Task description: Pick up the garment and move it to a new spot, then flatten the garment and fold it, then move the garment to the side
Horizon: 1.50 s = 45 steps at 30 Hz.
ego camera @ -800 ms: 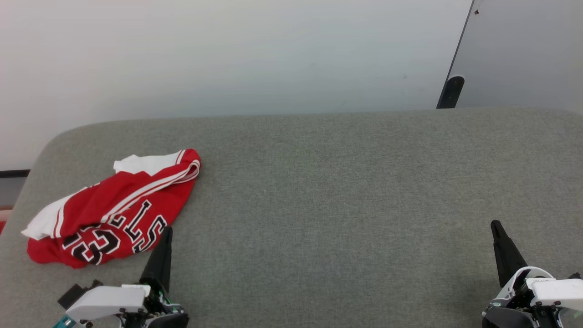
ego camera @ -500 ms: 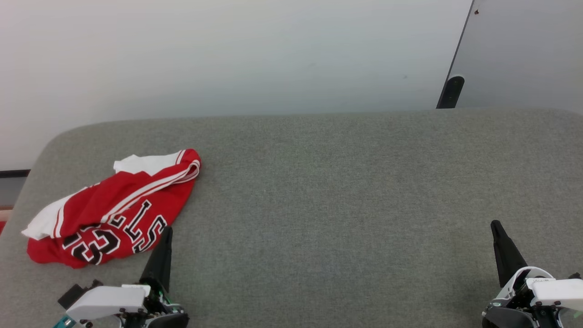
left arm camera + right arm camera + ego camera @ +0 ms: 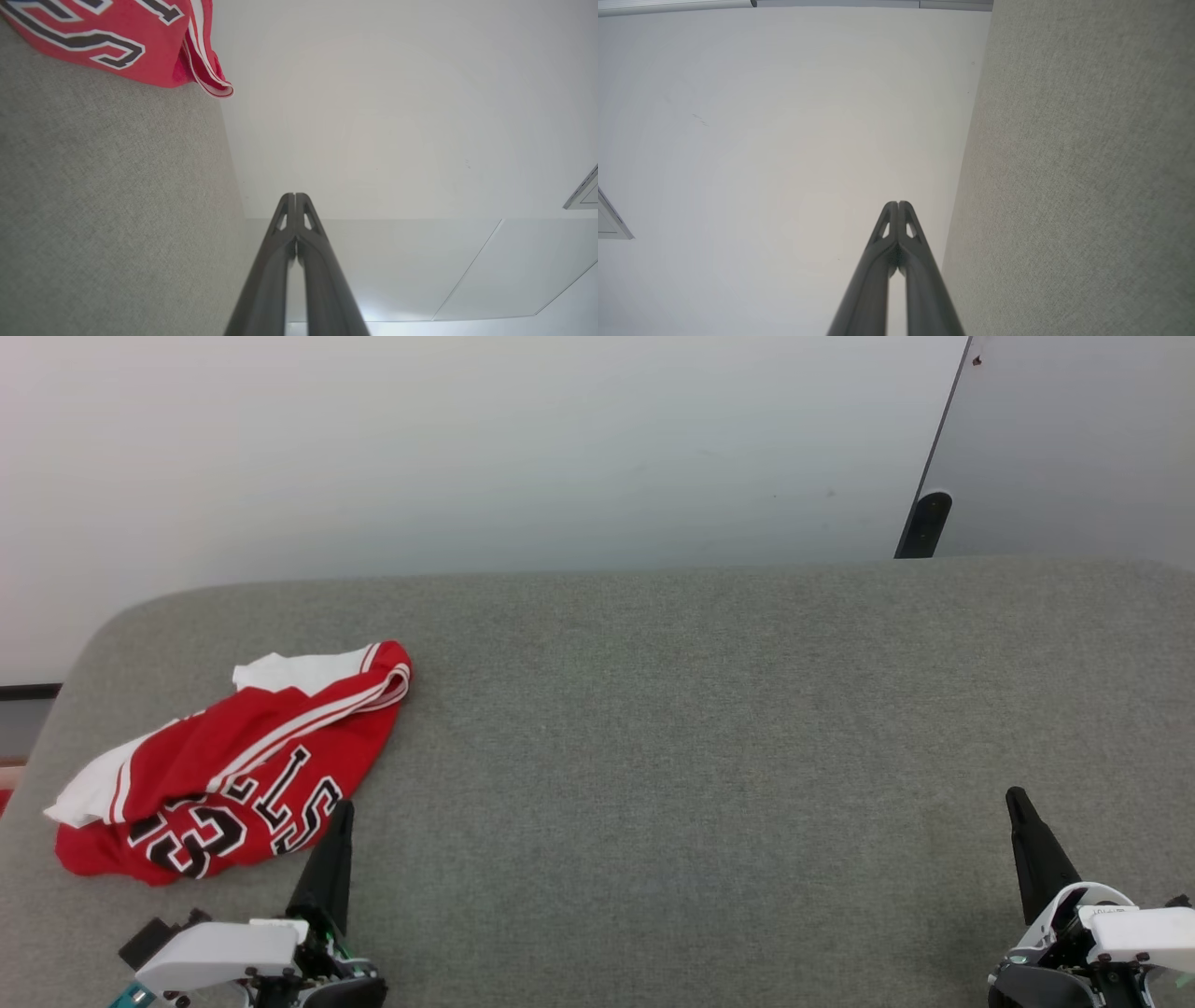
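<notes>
The red jersey (image 3: 233, 765), with white sleeves and a black 23, lies crumpled on the grey fabric table (image 3: 700, 728), toward 9 o'clock in the head view. The left claw (image 3: 344, 806) is at 7 o'clock with its fingers pressed together, tip just beside the jersey's near edge. The right claw (image 3: 1015, 795) is at 5 o'clock, fingers also together, well apart from the jersey.

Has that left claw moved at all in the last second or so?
No. The left gripper has its tip at the same spot as before, next to the near edge of the garment on the grey surface.
</notes>
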Motion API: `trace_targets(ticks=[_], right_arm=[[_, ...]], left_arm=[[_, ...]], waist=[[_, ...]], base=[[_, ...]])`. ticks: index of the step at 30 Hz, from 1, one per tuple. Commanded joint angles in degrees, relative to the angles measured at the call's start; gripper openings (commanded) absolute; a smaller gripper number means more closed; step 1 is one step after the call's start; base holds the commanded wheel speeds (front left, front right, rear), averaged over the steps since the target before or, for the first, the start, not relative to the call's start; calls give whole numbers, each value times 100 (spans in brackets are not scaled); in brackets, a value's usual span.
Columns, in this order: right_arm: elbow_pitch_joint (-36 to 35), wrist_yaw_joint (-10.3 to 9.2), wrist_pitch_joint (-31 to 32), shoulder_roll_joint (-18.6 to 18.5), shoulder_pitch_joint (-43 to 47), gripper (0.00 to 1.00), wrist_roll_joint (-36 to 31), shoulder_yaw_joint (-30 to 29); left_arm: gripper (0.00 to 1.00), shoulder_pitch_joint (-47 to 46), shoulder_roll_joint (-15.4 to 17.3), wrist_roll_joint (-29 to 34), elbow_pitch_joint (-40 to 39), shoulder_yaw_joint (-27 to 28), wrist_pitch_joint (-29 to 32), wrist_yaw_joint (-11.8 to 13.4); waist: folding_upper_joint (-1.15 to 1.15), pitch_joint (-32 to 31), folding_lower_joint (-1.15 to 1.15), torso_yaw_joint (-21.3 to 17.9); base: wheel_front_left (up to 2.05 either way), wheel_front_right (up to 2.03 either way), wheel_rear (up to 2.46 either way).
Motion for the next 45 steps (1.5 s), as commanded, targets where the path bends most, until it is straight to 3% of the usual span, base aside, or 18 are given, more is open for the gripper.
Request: trace_targets(ticks=[1,3,4,21,31,45], right_arm=[[-3,-8,-3,15,-21,0,12,19],[-3,-8,-3,15,-21,0,12,19],[0,-1,0,0,-1,100,0,0],[458,-1,-245,-58,-282,100,-309,194],[657,-1,-548,-266,-588,100,-884,617],[921,-2,-930,-614,-1014,100,-2195,1316]], left_arm=[[0,-52,10,-7,0,5,8,-31],[0,-52,10,-7,0,6,8,-31],[100,-1,0,1,0,-1,0,0],[100,-78,174,441,255,-106,-303,6],[100,-236,405,1383,358,-337,-624,15],[100,-244,512,3237,161,-331,-936,141]], waist=[[0,0,0,0],[0,0,0,0],[0,0,0,0],[0,2,0,9],[0,-1,0,26],[0,-23,0,34]], base=[[0,0,0],[0,0,0],[0,0,0],[0,0,0],[0,0,0],[0,0,0]])
